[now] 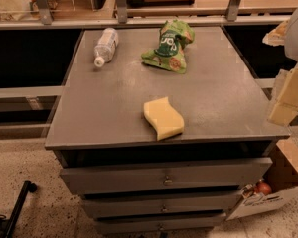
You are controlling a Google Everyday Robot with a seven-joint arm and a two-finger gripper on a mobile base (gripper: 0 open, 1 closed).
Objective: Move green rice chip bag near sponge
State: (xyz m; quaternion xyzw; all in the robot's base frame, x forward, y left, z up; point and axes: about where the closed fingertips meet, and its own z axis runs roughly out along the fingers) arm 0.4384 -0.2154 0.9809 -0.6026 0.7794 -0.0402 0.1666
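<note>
chip bag [168, 47] back centre | sponge [163, 118] front, well apart | bottle [105, 45] back left | gripper [286, 103] far right, grip: open, empty

The single camera looks steeply down from above the near side of the grey drawer cabinet [104, 103], fairly close, facing far; the gripper [286, 100] sits at the right edge

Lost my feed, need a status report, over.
End effector at far right, beside table. Green rice chip bag rear centre, untouched, apart from sponge at front. Bottle rear left, out of the way.
</note>
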